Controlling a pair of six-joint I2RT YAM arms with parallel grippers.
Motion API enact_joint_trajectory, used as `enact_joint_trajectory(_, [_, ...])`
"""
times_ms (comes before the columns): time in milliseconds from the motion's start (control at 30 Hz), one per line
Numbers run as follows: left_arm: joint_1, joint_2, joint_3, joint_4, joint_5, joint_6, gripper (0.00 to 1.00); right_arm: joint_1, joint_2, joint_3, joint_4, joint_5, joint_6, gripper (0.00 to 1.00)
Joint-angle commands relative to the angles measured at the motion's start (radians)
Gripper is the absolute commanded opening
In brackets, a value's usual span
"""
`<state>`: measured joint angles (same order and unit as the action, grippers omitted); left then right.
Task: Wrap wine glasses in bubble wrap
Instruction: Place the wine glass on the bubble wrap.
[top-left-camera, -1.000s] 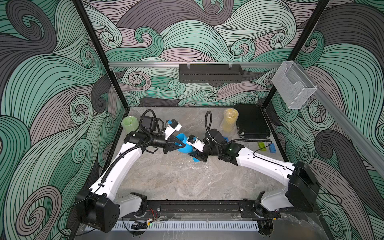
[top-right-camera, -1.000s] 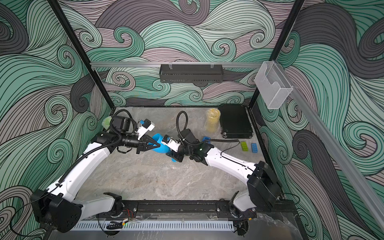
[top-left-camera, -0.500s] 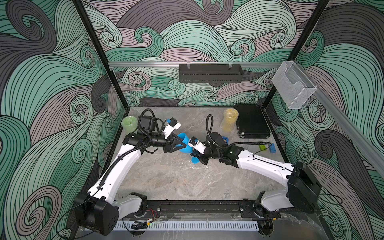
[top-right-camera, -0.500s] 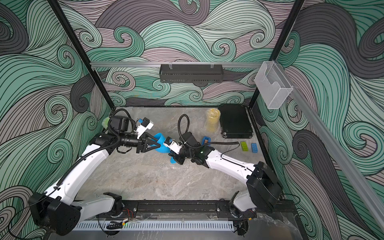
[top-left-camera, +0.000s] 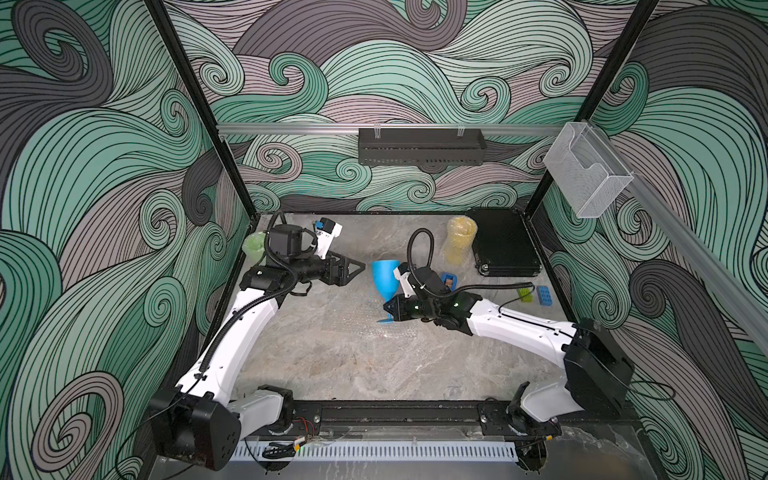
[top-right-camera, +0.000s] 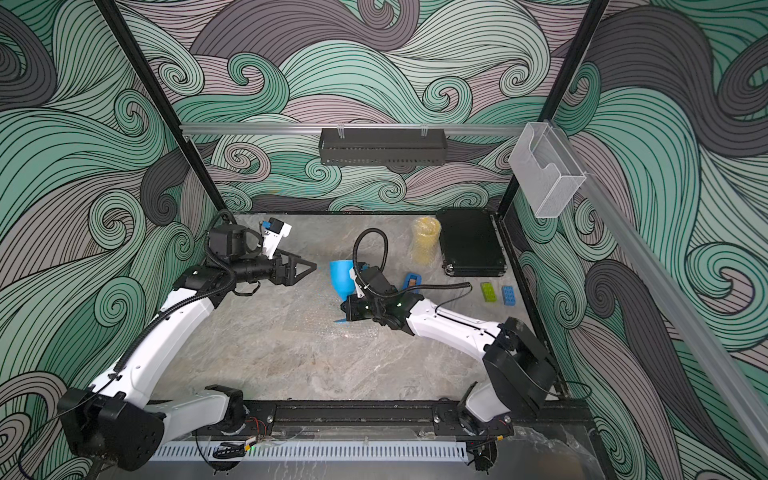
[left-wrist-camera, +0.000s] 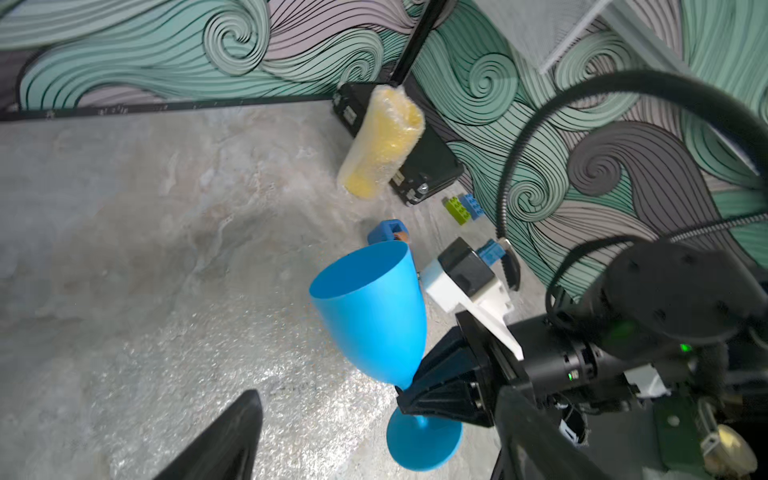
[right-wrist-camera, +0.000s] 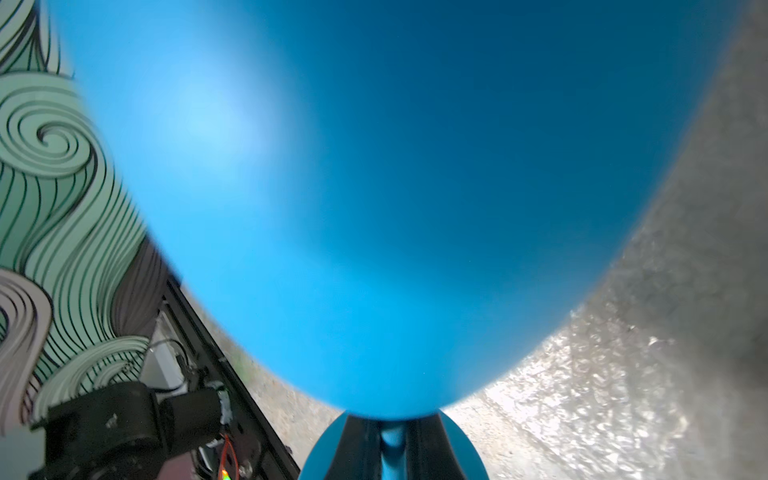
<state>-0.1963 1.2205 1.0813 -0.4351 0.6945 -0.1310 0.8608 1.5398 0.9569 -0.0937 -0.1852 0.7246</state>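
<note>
I find the right hand (top-left-camera: 387, 309) clamped on the stem of the blue goblet (top-left-camera: 384, 278), just above its round foot; the right wrist view shows a finger on either side of the stem. The goblet leans, its open bowl tipped up and away from that hand, over the bubble wrap sheet (top-left-camera: 365, 330) that lies flat in the middle of the worktop (top-left-camera: 353, 374). I cannot tell whether the foot touches the sheet or hangs just clear of it. I judge the low grip on the stem to be deliberate: it leaves the whole bowl free to be laid down and rolled. The left hand (top-left-camera: 359, 266) has its fingers spread wide, holds nothing, and points at the bowl from near by without touching it, which I read as leaving the goblet to the right hand alone. The yellow goblet (top-left-camera: 459, 241) stands upright at the back, already wrapped, just beside the black case (top-left-camera: 503, 245), and the green goblet (top-left-camera: 253, 245) sits in the far corner behind the left arm; its covering is too hazy to confirm. The tape dispenser (top-left-camera: 449, 279) lies behind the right wrist, within reach for sealing
</note>
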Motion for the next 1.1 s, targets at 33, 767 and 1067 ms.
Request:
enact_joint_trajectory(33, [0.002,0.068,-0.057,0.082,-0.072,-0.180,0.87,0.012,0.086,0.041,0.039,-0.027,0.248,0.00])
enact_joint_trajectory(767, [-0.067,0.409,-0.060,0.169,-0.060,-0.408,0.78,-0.024,0.315,0.180,-0.131,-0.159,0.218,0.00])
enact_joint_trajectory(1067, [-0.089,0.468,-0.019,0.148,-0.029,-0.421,0.76,-0.045,0.351,0.213,-0.196,-0.186,0.190,0.00])
